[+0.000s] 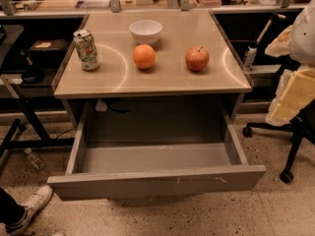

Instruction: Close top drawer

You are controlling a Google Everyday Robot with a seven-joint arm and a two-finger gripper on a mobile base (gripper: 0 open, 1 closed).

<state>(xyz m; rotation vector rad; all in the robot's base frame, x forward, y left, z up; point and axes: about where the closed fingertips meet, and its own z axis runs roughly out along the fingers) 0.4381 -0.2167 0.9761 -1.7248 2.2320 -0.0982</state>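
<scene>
Shoe (30, 204): white, on the speckled floor at the far left, right beside the drawer's corner.
Bottle (35, 159): small, lying on the floor beside the dark desk legs.
Can (86, 49): upright on the left of the table (172, 80) (slightly dented, by the look of it).
Bowl (145, 31): white, at the back of the tabletop, just behind the fruit.
Orange (144, 56): centre of the tabletop, apart from the bowl.
Top drawer (147, 183): directly under the tabletop, standing wide open toward the onlooker. The grey interior holds nothing visible, and the flat front hangs low in view, with white chip marks (216, 179) right of centre.
Apple (197, 58): red, to the right of the orange and not touching it.
Office chair (290, 146): black base and castors on the floor, near the drawer's right corner.
Gripper (294, 97): pale cream shape at the right edge, beyond the table's right side and well apart from the drawer front. It is mostly open; whether it is moving to clench cannot be told.
Step in hand: approach, as I judge it (no contact with the drawer yet).
Next move calls for: bringing the gripper round in front of the flat panel, then a level push straight toward the table, near mid-width so the drawer does not skew on its runners.
</scene>
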